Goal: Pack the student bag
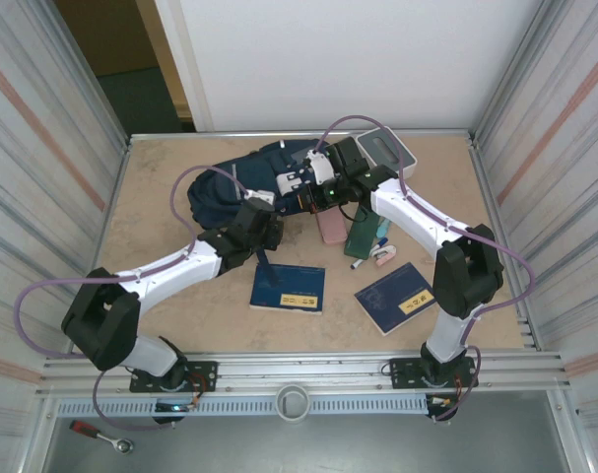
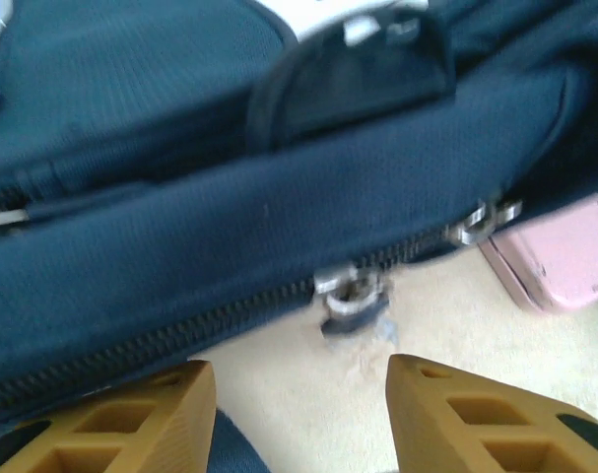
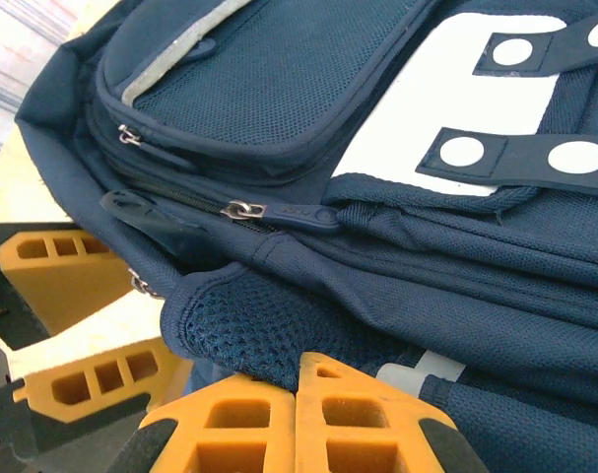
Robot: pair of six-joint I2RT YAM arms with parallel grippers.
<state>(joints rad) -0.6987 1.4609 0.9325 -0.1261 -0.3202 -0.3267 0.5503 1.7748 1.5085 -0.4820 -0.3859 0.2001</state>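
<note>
The zip pull [image 2: 351, 301] of the bag [image 2: 279, 197] lies just ahead of the left gripper [image 2: 299, 379], jaws parted and empty, zip running crosswise; the right gripper [image 3: 299, 379], clamped shut, presses the mesh.

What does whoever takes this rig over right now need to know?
Left hand: open, just short of a zipper pull on the student bag.
Right hand: shut against the bag's mesh; whether it pinches fabric is unclear.
Bag lies at the back of the table, left of centre, zip apparently closed.
Done: nothing visibly packed.
To do: likely open the zip, load the booklets and pink case.
</note>
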